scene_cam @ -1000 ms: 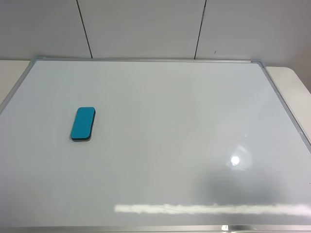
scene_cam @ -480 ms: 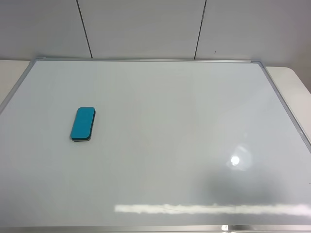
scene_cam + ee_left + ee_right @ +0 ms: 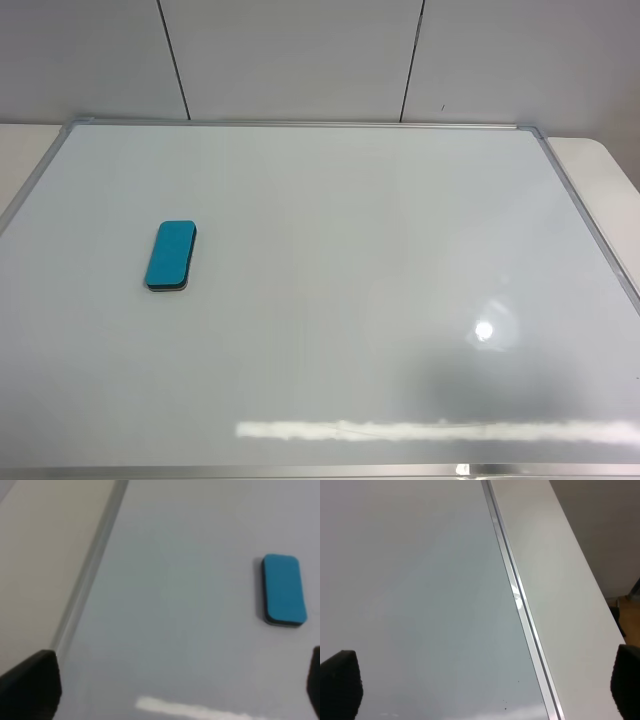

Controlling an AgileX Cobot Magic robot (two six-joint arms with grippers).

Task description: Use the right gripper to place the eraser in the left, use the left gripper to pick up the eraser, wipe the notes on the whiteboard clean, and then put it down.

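Observation:
The teal eraser (image 3: 171,254) lies flat on the left part of the whiteboard (image 3: 350,250). It also shows in the left wrist view (image 3: 284,590), well away from the left gripper (image 3: 180,690), whose black fingertips (image 3: 30,685) stand wide apart with nothing between them. The right gripper (image 3: 480,690) is open and empty over the board's right silver frame (image 3: 520,605), one fingertip (image 3: 337,685) at each side of its view. No red notes show on the board in any view. Neither arm shows in the exterior view.
The board rests on a cream table (image 3: 600,165), bare strips of it showing beside the left frame (image 3: 45,565) and the right frame (image 3: 560,580). A white panelled wall (image 3: 300,60) stands behind the board.

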